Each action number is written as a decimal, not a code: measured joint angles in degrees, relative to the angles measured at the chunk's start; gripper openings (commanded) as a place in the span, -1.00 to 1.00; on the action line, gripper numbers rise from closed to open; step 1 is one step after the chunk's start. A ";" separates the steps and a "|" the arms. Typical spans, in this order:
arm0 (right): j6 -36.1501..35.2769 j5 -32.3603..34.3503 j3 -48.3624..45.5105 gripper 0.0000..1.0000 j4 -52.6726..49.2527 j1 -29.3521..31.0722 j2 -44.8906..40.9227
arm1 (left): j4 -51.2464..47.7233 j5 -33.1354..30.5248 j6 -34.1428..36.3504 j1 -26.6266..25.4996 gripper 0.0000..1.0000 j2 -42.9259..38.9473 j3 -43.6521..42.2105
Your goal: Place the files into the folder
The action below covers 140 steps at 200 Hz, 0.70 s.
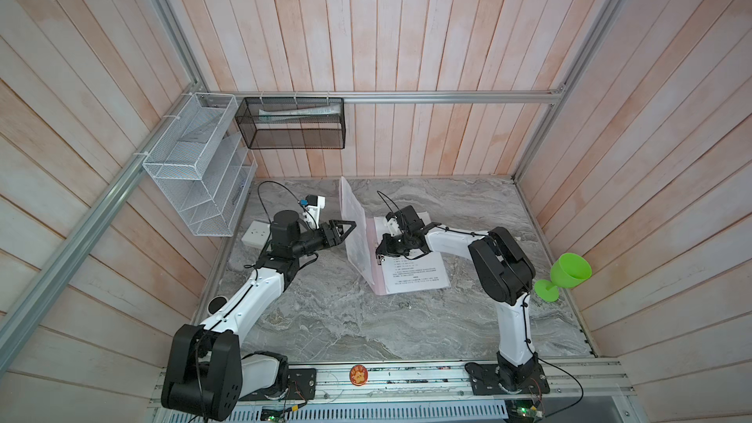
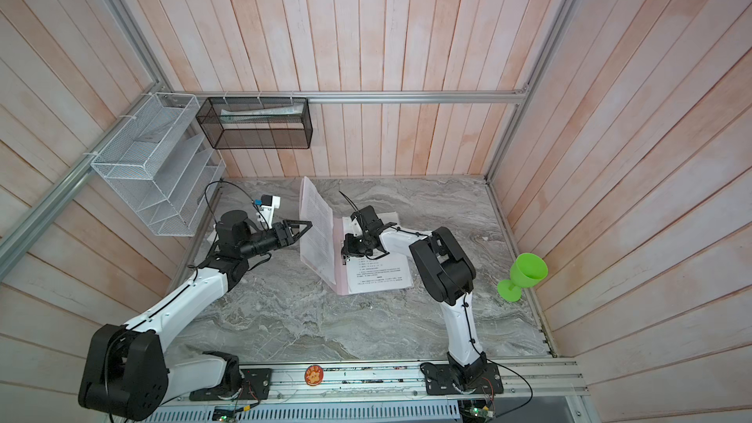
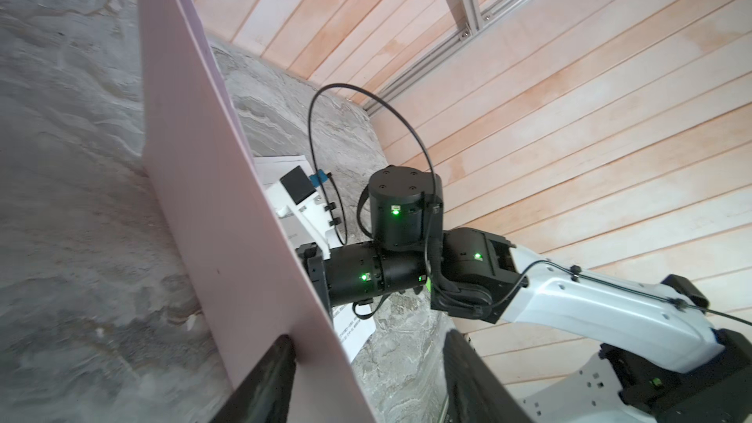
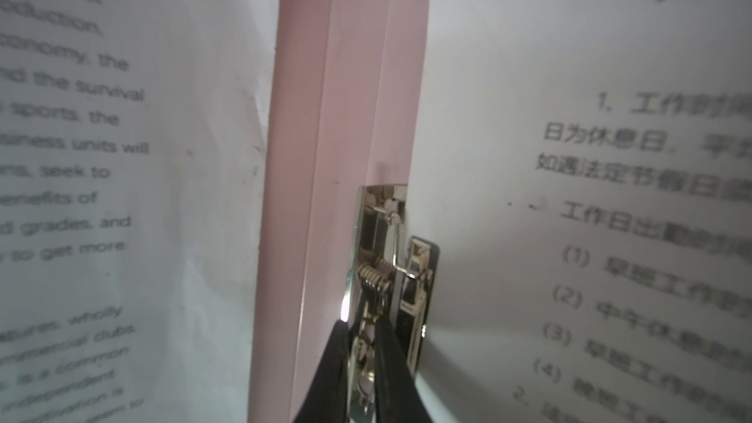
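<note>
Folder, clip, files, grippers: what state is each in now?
folder, open, one cover raised, other flat.
files, lying on flat cover; one sheet against raised cover.
clip, pinched by right gripper.
left gripper, open, astride raised cover's edge.
right gripper, shut on clip.

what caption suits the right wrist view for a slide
Right tool closed on the silver clip of the pink folder, files on either side
</note>
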 measured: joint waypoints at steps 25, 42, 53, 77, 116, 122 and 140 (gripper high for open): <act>1.62 -2.36 -3.34 -0.71 3.48 -1.05 -1.27 | 0.74 -0.46 -0.98 -4.72 0.26 3.56 4.39; 2.67 -3.13 -5.99 -0.71 5.49 -1.66 -2.67 | 1.05 -1.14 -1.22 -7.78 0.27 6.16 7.72; 3.72 -3.85 -7.85 -0.70 6.99 -2.14 -3.76 | 1.16 -1.64 -1.42 -9.84 0.27 7.87 9.79; 6.25 -5.01 -11.78 -0.65 10.69 -3.23 -6.73 | 1.14 -2.58 -2.05 -13.55 0.27 11.74 13.86; 10.95 -3.65 -20.39 -0.49 15.41 -6.80 -17.07 | 0.59 -3.56 -2.56 -16.61 0.28 16.63 18.47; 11.50 -3.26 -21.75 -0.47 15.89 -7.80 -19.15 | 0.46 -3.78 -2.60 -16.81 0.28 17.20 18.93; 13.03 -1.42 -25.18 -0.45 16.79 -11.72 -24.92 | 0.26 -4.24 -2.67 -17.11 0.28 18.97 20.31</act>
